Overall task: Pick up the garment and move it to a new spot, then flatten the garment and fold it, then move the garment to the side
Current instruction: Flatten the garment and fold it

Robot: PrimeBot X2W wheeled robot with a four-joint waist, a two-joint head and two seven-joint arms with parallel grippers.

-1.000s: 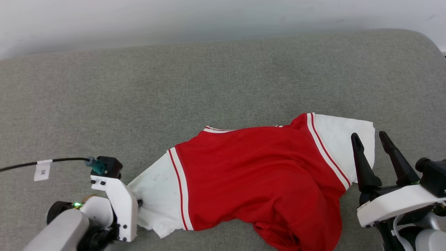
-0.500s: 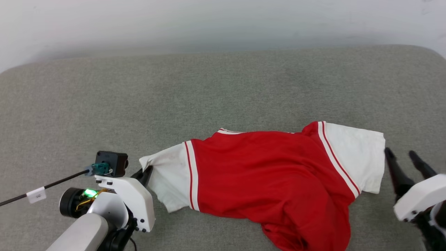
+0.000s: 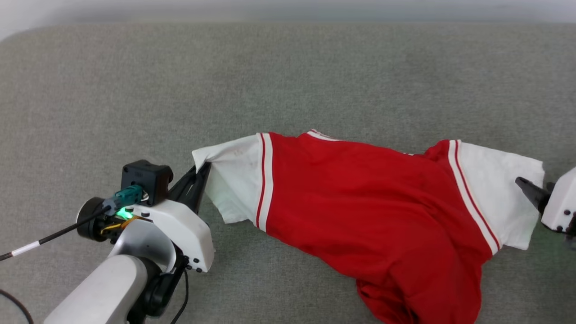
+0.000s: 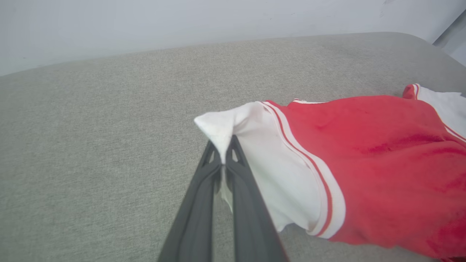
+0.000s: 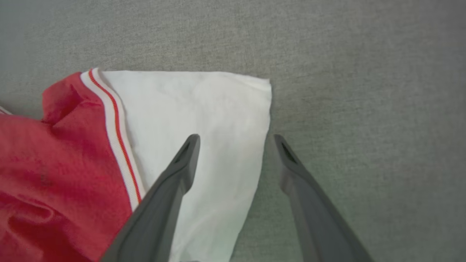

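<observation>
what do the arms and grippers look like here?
Left gripper: two long tapered dark-grey fingers, white housing with black screws, black camera box, teal connector, black cable with white tag, green light, pale grey forearm. Right gripper: same dark fingers, white housing.

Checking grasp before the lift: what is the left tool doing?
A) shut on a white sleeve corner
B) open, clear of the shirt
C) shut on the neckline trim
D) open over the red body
A: the left wrist view shows the left tool pinched shut on a corner of the white sleeve of the garment.
</observation>
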